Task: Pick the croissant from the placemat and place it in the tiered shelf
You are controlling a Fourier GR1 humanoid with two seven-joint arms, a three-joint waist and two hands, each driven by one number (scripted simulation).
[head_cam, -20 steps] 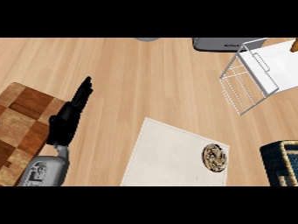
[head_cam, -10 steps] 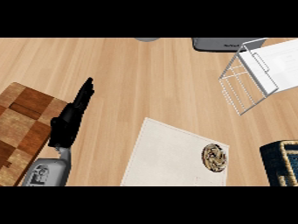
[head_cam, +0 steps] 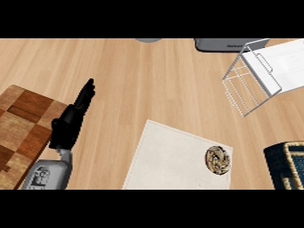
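Croissant (head_cam: pixel 218 159): light, flaky, crushable — cradle its sides; sits at upper right by wire shelf
Left hand (head_cam: pixel 72 120): fingers straight, empty — right hand unseen

The left robot hand (head_cam: pixel 72 119) rests at lower left, its fingers straight.

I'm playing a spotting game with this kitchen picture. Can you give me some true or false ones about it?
1. The croissant lies by the wire shelf. True.
2. The left hand is holding the croissant. False: its fingers are straight, it holds nothing, and it is far from the croissant.
3. The white wire shelf is at the upper right. True.
4. The right hand is over the shelf. False: no right hand shows.
5. A dark blue basket sits at the right edge. True.
6. The checkered board is right of the placemat. False: it is at the left edge.
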